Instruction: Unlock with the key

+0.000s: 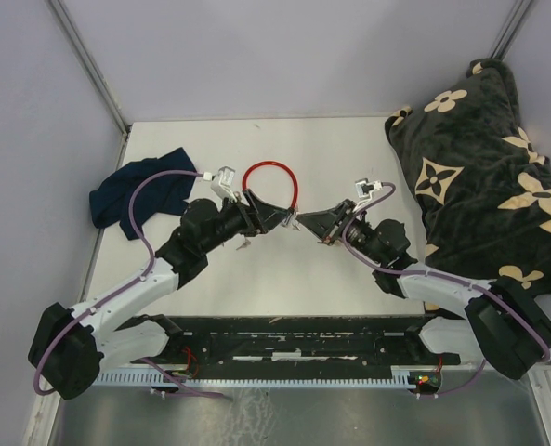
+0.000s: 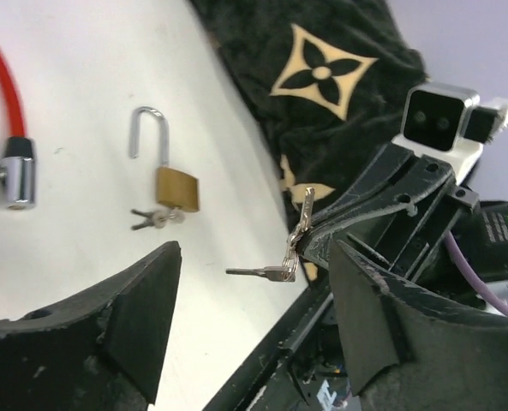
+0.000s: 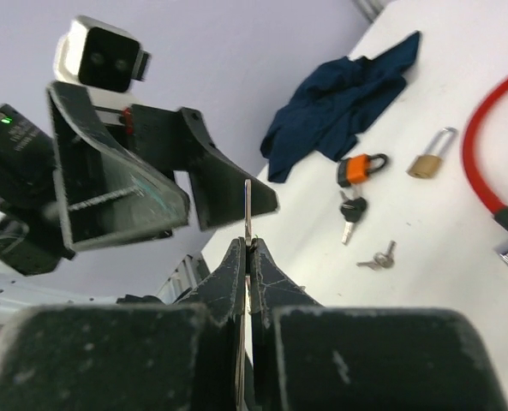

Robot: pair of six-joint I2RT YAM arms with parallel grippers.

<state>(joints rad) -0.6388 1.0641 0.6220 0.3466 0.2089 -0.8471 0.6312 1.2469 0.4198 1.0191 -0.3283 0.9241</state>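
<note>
My right gripper (image 3: 248, 244) is shut on a silver key ring; a thin metal edge (image 3: 248, 205) sticks out above its tips. In the left wrist view the ring hangs from the right gripper's fingers (image 2: 356, 224), with a small silver key (image 2: 258, 272) pointing left. My left gripper (image 2: 255, 253) is open and empty, its jaws wide apart, facing the right gripper tip to tip (image 1: 294, 221) above the table. A brass padlock (image 2: 176, 184) lies on the table with its shackle up and small keys (image 2: 155, 218) beside it. Another one shows in the right wrist view (image 3: 427, 161).
A red cable lock (image 1: 270, 181) with a silver end (image 2: 18, 180) lies behind the grippers. An orange padlock (image 3: 361, 167) with a black-headed key (image 3: 350, 210) lies near a blue cloth (image 1: 136, 195). A black flower-patterned blanket (image 1: 484, 158) fills the right side.
</note>
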